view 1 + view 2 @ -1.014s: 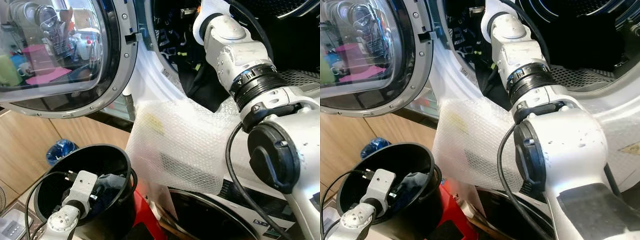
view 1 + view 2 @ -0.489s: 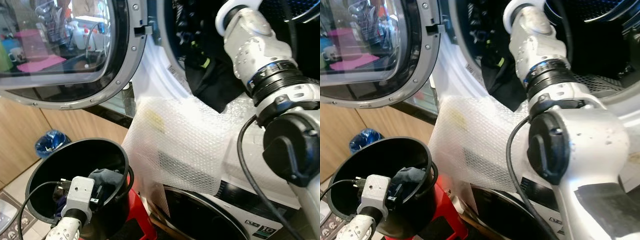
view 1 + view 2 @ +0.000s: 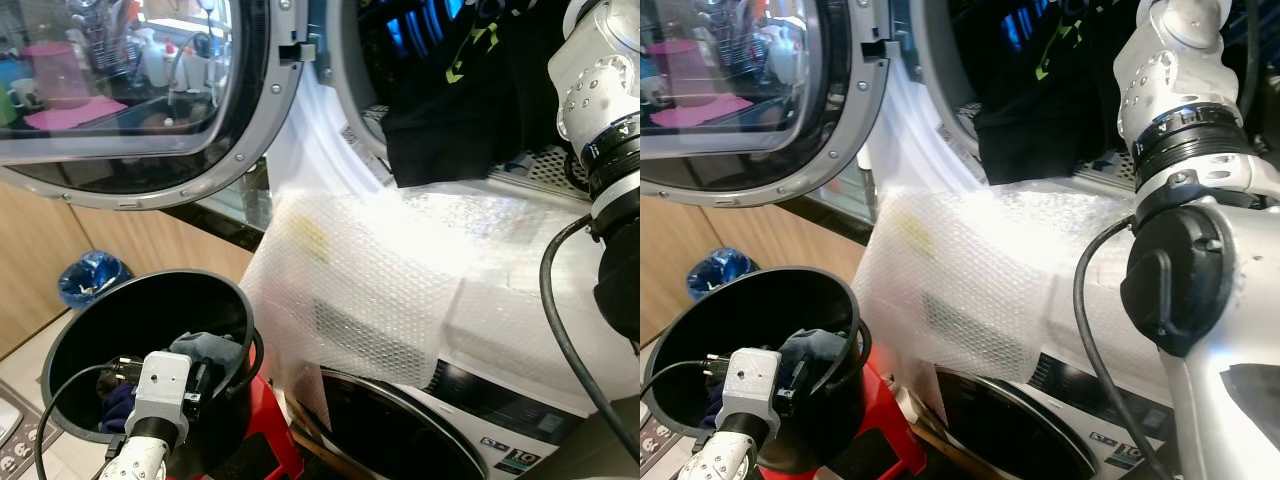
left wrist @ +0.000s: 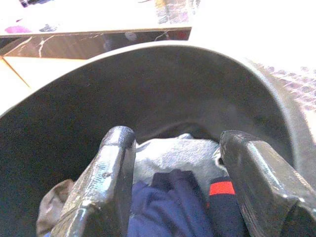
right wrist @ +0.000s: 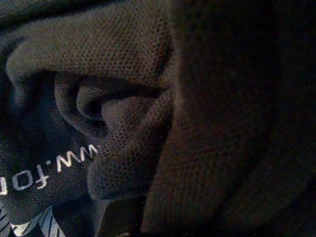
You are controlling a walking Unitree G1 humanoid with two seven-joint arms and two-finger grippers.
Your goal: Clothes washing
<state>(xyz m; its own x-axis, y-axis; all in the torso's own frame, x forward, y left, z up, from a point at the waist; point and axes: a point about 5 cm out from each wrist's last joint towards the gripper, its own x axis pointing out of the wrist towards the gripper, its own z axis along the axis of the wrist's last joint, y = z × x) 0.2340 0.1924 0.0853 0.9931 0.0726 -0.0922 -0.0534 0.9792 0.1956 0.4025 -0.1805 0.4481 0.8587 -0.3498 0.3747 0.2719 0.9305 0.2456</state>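
Note:
A black garment with green lettering (image 3: 440,130) hangs over the lower rim of the open washer drum (image 3: 350,120). My right arm (image 3: 1180,100) reaches up into the drum past it. The right wrist view is pressed close against dark knitted fabric with white print (image 5: 123,113), and the fingers are hidden there. My left gripper (image 4: 177,140) is open inside a black bucket (image 3: 60,340), its fingers (image 4: 111,168) hanging just above grey, navy and red-striped clothes (image 4: 173,163).
Bubble wrap (image 3: 370,280) drapes over the washer's front below the drum. The round glass door (image 3: 120,90) stands open to the left. A red stool (image 3: 265,430) holds the bucket. A blue bag (image 3: 90,278) lies on the floor. A second machine door (image 3: 400,440) sits below.
The camera has shifted. My right arm has swung right and upward into the drum, and the black garment now spreads across the drum's mouth. The left gripper stays in the bucket.

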